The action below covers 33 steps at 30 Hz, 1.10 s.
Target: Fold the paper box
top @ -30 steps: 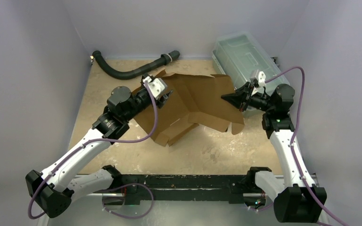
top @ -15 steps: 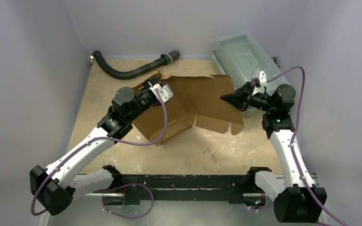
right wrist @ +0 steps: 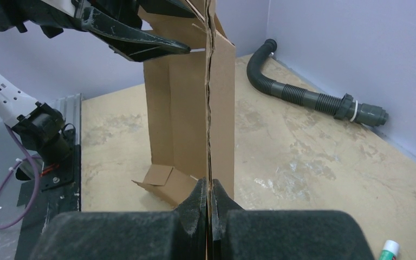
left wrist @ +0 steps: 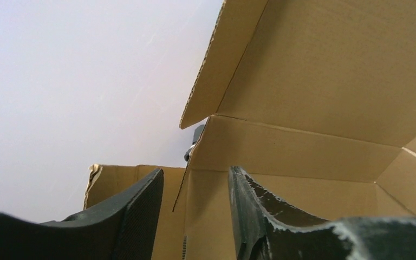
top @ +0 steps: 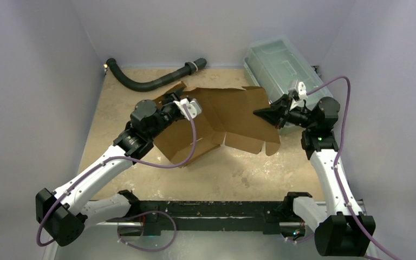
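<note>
My right hand (right wrist: 208, 201) is clamping shut on one edge of the paper box (top: 233, 111), holding that side up off the table (top: 238, 173) while the rest is resting mid-table. My left hand (left wrist: 195, 172) is reaching inside the half-formed box with fingers spread, gripping nothing. I'm judging this to be the wall-raising step. Next, I'm thinking, comes pushing a side panel upright along its crease. Both arms are stretching inward from opposite sides.
</note>
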{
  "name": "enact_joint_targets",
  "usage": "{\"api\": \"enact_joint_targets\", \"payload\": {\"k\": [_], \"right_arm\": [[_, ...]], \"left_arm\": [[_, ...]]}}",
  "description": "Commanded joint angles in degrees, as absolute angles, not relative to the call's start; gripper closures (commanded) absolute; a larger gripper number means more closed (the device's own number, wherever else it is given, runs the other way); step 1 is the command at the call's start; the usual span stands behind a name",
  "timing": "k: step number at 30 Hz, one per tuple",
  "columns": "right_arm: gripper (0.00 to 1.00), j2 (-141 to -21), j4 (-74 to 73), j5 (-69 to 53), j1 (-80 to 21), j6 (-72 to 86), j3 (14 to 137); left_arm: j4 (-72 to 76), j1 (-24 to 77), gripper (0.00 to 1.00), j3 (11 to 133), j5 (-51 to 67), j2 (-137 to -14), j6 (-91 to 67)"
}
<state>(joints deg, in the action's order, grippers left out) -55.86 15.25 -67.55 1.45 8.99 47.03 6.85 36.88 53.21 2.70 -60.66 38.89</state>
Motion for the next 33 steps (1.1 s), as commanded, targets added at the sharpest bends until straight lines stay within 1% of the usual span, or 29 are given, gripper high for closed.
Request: {"api": "enact_joint_targets", "payload": {"k": [1, 6, 8, 12, 13, 24, 33], "right_arm": [[1.00, -54.84, 18.87, -69.63, 1.43, 9.49, 47.64], [1.00, -55.10, 19.20, -70.45, 1.41, 9.54, 47.55], [1.00, -55.11, 19.44, -71.23, 1.42, 9.58, 47.56], [1.00, -55.34, 19.82, -73.34, 1.41, 9.58, 47.70], [1.00, -55.49, 19.71, -73.70, 1.41, 9.50, 47.84], [1.00, -55.67, 19.09, -78.58, 1.41, 9.31, 48.90], [1.00, -56.61, 24.03, -79.56, 1.41, 16.03, 48.60]], "left_arm": [[8.54, 36.85, 0.57, 54.35, 2.69, -61.78, 41.77], [6.85, 36.91, 0.69, 55.93, 3.68, -63.54, 42.63], [6.32, 36.91, 0.77, 56.32, 3.63, -64.08, 42.99], [5.31, 36.89, 0.98, 56.34, 2.84, -63.95, 43.96], [5.09, 36.88, 1.00, 56.29, 2.55, -63.78, 44.25], [3.81, 36.08, 1.00, 54.29, 1.66, -60.95, 46.81], [4.49, 35.62, 1.00, 52.96, 0.90, -59.98, 44.38]]}}
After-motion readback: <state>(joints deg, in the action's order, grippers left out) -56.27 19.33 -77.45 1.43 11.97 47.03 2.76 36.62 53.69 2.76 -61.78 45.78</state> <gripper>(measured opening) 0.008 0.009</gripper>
